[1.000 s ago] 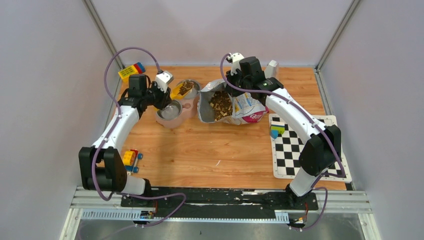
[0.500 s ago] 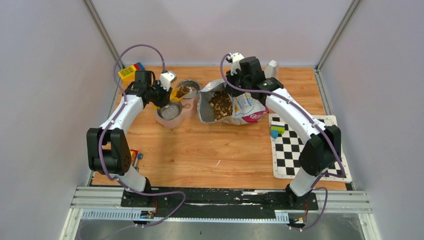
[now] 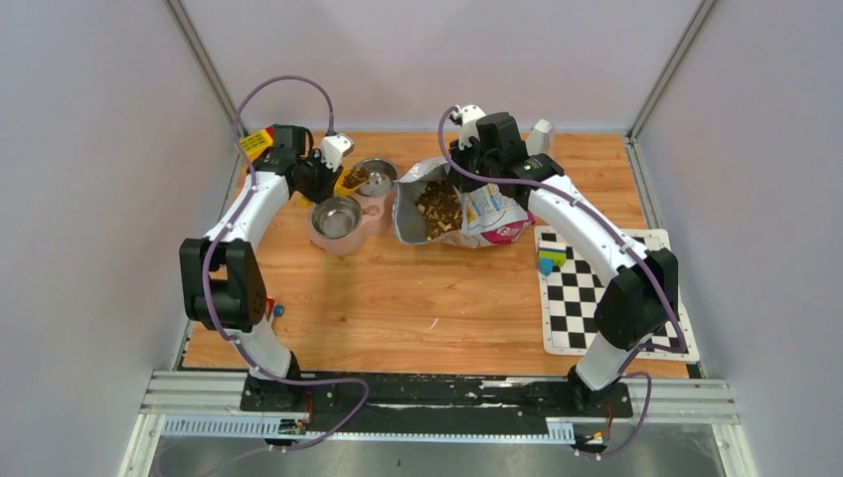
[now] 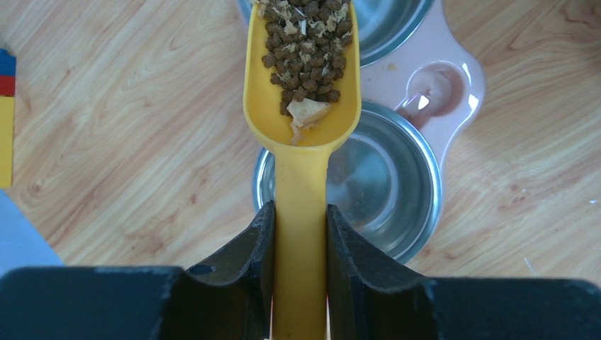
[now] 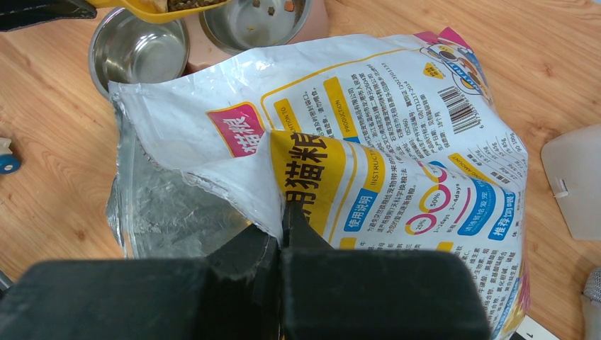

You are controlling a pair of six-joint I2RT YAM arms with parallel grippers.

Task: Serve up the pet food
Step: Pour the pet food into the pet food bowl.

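My left gripper [image 4: 300, 234] is shut on the handle of the yellow scoop [image 4: 301, 120]. The scoop is level and full of brown kibble [image 4: 306, 42]. Its head reaches over the rim of the far steel bowl [image 4: 397, 21]; the near steel bowl [image 4: 386, 184] below it is empty. In the top view the scoop [image 3: 353, 180] sits at the pink double bowl [image 3: 373, 214]. My right gripper [image 5: 283, 227] is shut on the torn rim of the yellow-and-white food bag [image 5: 397, 163] and holds it open. Kibble [image 3: 438, 209] shows inside the bag [image 3: 492, 214].
A stack of toy bricks [image 3: 256, 143] lies at the back left behind the left gripper. A checkered mat [image 3: 596, 293] with a coloured block [image 3: 550, 259] lies at the right. A white object [image 5: 574, 180] sits right of the bag. A few kibble pieces lie in the far bowl [image 5: 273, 14].
My left arm has moved slightly and come down a little, keeping the loaded scoop at the far bowl. The right arm and bag have not moved.
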